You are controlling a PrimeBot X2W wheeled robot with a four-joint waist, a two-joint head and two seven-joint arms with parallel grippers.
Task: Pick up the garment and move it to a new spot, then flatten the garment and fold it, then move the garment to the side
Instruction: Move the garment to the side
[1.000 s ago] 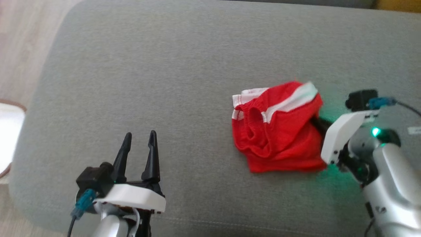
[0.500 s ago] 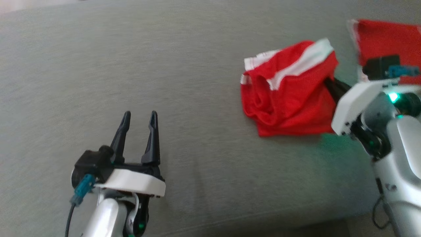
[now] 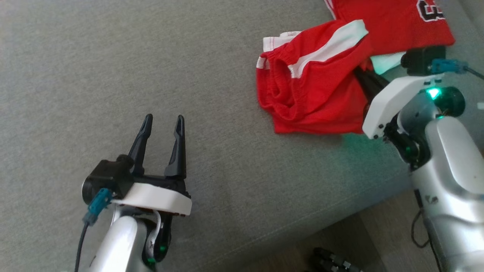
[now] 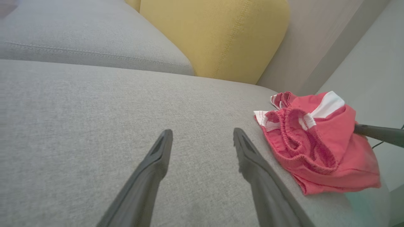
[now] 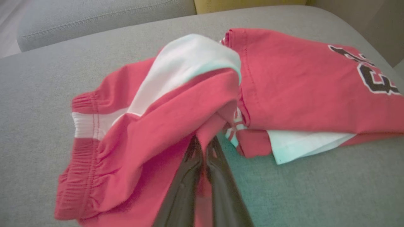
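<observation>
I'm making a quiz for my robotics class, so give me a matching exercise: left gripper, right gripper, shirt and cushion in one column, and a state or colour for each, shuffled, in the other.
Column one:
1 left gripper
2 right gripper
3 shirt
4 cushion

Column two:
A shut on the shorts
B yellow
C open and empty
D red with black lettering

Pairs: 1-C, 2-A, 3-D, 4-B.

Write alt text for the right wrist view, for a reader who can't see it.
The right gripper is shut on a bunched fold of red shorts with white stripes, being carried over a grey sofa cushion. A folded red shirt with black lettering lies just right of them in this view, touching them.
</observation>
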